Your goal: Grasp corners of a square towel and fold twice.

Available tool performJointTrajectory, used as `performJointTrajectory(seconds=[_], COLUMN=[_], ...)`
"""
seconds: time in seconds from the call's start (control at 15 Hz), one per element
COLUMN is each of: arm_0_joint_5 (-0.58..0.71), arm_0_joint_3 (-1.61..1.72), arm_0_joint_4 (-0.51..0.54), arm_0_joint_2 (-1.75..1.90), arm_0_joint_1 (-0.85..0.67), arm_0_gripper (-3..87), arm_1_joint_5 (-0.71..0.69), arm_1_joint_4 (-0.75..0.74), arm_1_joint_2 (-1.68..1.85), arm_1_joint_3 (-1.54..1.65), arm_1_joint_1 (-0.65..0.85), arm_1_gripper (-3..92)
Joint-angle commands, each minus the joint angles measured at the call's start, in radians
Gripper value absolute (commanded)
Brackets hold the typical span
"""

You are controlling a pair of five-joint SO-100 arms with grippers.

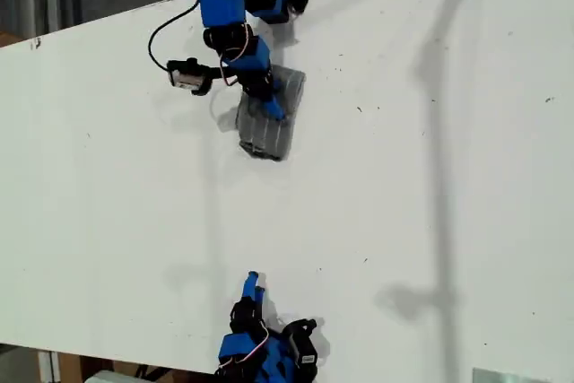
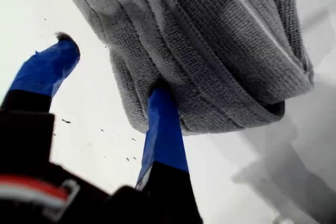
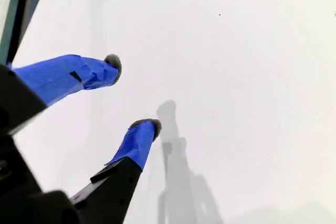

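In the exterior view the white counter fills almost the whole frame; its far edge slants along the top of the view and its near edge runs along the bottom; most of its surface lies bare, with wide open room toward the exterior view's right and across the middle. The towel lies folded into a small grey bundle close to the far edge, a little toward the exterior view's left of centre; thin pale stripes run along its length. My first end effector is down on the bundle, one blue finger lying across its top; my second end effector sits near the near edge, well apart from the towel, with bare counter between them.

In the first wrist view the towel shows as thick grey layers with rounded folded edges and a faint pale stripe; one blue fingertip presses against the cloth, while the other stands off to the side over bare counter; the jaws are spread, pinching nothing.

In the second wrist view my second end effector hangs over plain white counter; its two blue fingertips stand apart, holding nothing.
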Motion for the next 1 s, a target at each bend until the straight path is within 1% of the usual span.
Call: performJointTrajectory(seconds=[0.0, 0.13, 0.33, 0.4, 0.6, 0.67, 0.8, 0.87, 0.93], arm_0_joint_5=[-0.011, -0.011, -0.011, -0.011, -0.009, -0.009, -0.009, -0.008, -0.008], arm_0_joint_3=[-0.003, -0.002, -0.002, -0.002, -0.002, -0.002, -0.002, -0.002, -0.002], arm_0_joint_4=[0.006, 0.006, 0.006, 0.006, 0.008, 0.008, 0.008, 0.008, 0.008], arm_0_joint_2=[0.003, 0.006, 0.008, 0.008, 0.011, 0.011, 0.011, 0.011, 0.011], arm_0_joint_1=[0.011, 0.011, 0.012, 0.012, 0.011, 0.011, 0.012, 0.012, 0.012], arm_0_gripper=[19.8, 19.8, 19.8, 19.8, 19.8, 19.8, 19.8, 19.8, 19.8], arm_1_joint_5=[0.071, 0.149, 0.239, 0.242, 0.215, 0.219, 0.259, 0.279, 0.279], arm_1_joint_4=[0.064, 0.199, 0.422, 0.439, 0.387, 0.403, 0.422, 0.456, 0.456], arm_1_joint_2=[0.017, 0.158, 0.512, 0.594, 0.523, 0.506, 0.557, 0.572, 0.552], arm_1_joint_3=[0.003, 0.034, 0.098, 0.112, 0.014, 0.0, 0.103, 0.117, 0.112], arm_1_joint_1=[-0.026, -0.054, -0.081, -0.095, -0.137, -0.137, -0.121, -0.124, -0.123], arm_1_gripper=[30.4, 29.9, 29.2, 28.9, 29.3, 29.3, 29.5, 30.5, 30.7])
